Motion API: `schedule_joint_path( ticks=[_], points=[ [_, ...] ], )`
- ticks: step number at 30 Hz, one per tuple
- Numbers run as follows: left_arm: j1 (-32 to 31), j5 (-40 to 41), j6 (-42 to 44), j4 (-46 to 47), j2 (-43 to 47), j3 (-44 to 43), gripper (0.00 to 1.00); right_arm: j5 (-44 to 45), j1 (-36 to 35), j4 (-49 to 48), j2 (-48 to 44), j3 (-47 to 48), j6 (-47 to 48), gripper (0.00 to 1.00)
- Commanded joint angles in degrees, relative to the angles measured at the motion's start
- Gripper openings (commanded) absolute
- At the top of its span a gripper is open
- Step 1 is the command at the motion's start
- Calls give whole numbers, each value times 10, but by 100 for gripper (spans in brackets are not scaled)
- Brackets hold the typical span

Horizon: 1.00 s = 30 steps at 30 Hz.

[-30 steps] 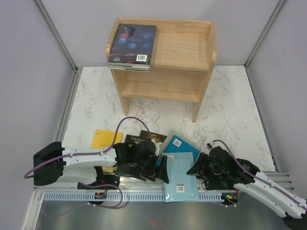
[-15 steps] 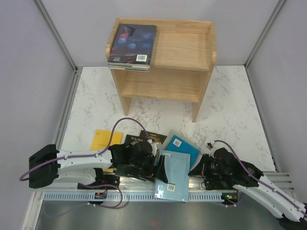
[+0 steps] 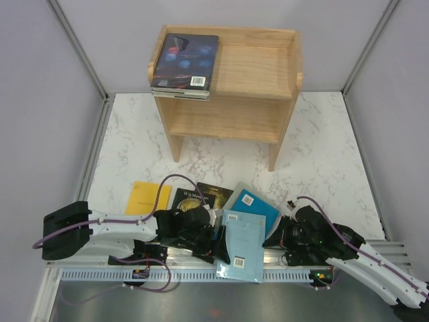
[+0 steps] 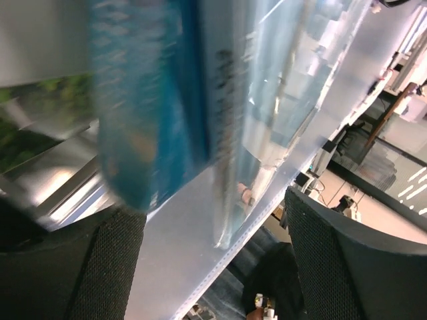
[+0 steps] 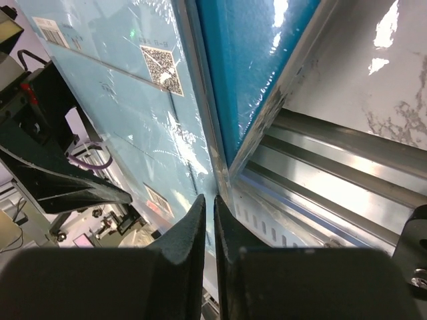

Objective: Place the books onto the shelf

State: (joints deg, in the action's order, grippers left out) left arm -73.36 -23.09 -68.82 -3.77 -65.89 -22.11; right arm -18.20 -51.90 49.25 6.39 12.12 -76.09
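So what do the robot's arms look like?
The left arm and right arm both have white tube-shaped sections joined by chunky black joints. A thin purple cable loops along each one. The left gripper and right gripper are black, each with two flat, finely textured fingers.

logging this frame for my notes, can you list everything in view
shelf: one, light wood, two tiers, far end of table
navy book: one, top tier, left side
yellow book: one, near left, partly under left arm
black book: one, gold title, right of yellow
teal book: one, near centre
light blue book: one, overlapping teal, overhanging near edge
table: one, white marble
left gripper: open, book edges between fingers
right gripper: jaws nearly together at light blue book's edge
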Motion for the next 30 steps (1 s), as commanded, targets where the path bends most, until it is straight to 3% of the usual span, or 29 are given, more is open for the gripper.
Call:
schedule_joint_path(
  ticks=[1,5,7,8,10,12,14,18,22,23,25,26,27,30],
  points=[
    [-16,-5,-27,99,-27,-13,85,-6,-1,-23,0,-11,-5,11],
    [-20,-18,-68,223,-49,24,81,-8,0,-29,-2,-24,-10,9],
    [-20,-17,-94,297,-51,43,75,-9,0,-33,-2,-28,-13,8],
    [-20,-15,-99,312,-48,57,65,-10,0,-35,-2,-29,-14,7],
    [-20,-4,-106,322,-27,62,54,-9,0,-36,-2,-28,-14,6],
    [-20,9,-108,322,-6,66,33,-10,0,-35,-2,-29,-13,5],
    [-20,17,-109,321,29,69,22,-11,0,-35,-2,-31,-13,4],
    [-20,38,-116,319,86,79,5,-15,0,-35,-2,-36,-13,2],
    [-20,52,-115,319,133,90,2,-14,0,-37,-3,-33,-18,3],
    [-20,56,-115,307,145,91,2,-11,0,-36,-2,-23,-19,7],
    [-19,71,-112,259,178,81,2,11,0,-31,2,-2,-18,52],
    [-19,78,-107,184,193,73,2,23,0,-25,9,32,-16,70],
    [-18,95,-97,148,225,66,2,39,0,-12,16,53,-13,95],
    [-12,138,-81,8,282,37,2,72,0,-10,65,133,2,98]
  ],
)
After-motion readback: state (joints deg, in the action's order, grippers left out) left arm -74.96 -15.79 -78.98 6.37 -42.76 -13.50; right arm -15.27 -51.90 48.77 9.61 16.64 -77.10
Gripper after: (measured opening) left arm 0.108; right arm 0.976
